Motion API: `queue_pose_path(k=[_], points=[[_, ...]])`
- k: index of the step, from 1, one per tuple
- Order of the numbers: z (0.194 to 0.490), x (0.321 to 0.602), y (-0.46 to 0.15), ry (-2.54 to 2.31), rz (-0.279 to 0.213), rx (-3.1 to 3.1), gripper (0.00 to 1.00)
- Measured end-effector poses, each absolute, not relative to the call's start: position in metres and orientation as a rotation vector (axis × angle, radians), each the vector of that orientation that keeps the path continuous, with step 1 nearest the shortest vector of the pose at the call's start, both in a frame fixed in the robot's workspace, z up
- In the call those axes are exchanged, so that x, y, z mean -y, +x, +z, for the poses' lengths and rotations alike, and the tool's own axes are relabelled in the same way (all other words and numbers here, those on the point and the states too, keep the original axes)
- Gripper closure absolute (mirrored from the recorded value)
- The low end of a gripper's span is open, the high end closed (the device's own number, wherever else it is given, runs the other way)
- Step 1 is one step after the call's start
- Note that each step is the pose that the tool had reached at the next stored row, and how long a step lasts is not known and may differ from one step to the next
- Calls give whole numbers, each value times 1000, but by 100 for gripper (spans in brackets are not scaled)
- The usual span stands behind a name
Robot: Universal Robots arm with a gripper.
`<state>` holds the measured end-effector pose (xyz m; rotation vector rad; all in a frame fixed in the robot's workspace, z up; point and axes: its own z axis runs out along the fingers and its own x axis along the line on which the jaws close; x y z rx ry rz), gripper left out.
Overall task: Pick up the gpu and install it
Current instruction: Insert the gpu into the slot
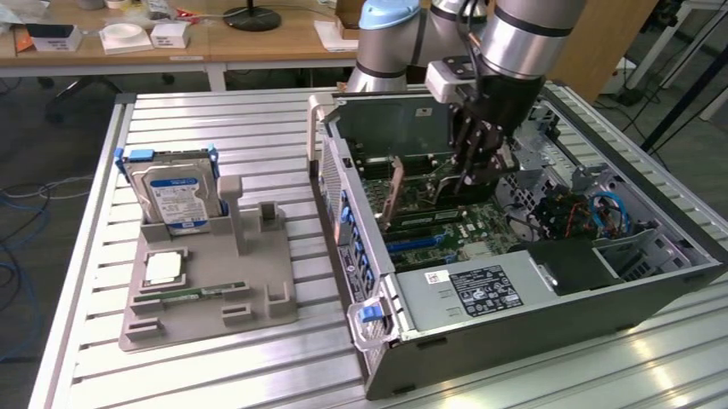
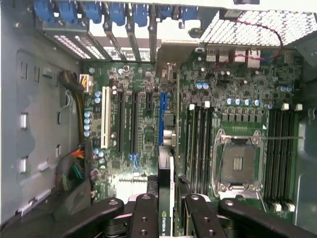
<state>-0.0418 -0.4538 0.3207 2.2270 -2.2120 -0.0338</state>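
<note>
The gpu [image 1: 393, 198] stands on its edge inside the open computer case [image 1: 637, 290], over the motherboard. In the wrist view the gpu [image 2: 164, 225] is seen edge-on: a thin green strip with a logo, running away from the camera along the line of the long blue slot [image 2: 162, 116] toward the rear bracket openings. My gripper [image 2: 170, 203] is shut on it, with one black finger [image 2: 143, 213] on each side of the card. In the exterior view the gripper [image 1: 469, 189] reaches straight down into the case. I cannot tell whether the card's edge is seated in the slot.
Beside the card lie black expansion slots [image 2: 126, 124], memory slots [image 2: 198, 144] and the CPU socket [image 2: 237, 163]. The power supply [image 1: 478, 290] fills the case's near end. On the exterior view's left, a grey holder [image 1: 205, 315] carries a hard drive [image 1: 176, 200] and a green memory stick [image 1: 187, 296].
</note>
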Motion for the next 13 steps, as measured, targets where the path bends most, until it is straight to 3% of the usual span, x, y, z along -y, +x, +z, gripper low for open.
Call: queue_pose_path(k=[13], points=[[298,454,-52,2228,-31,2213,74]])
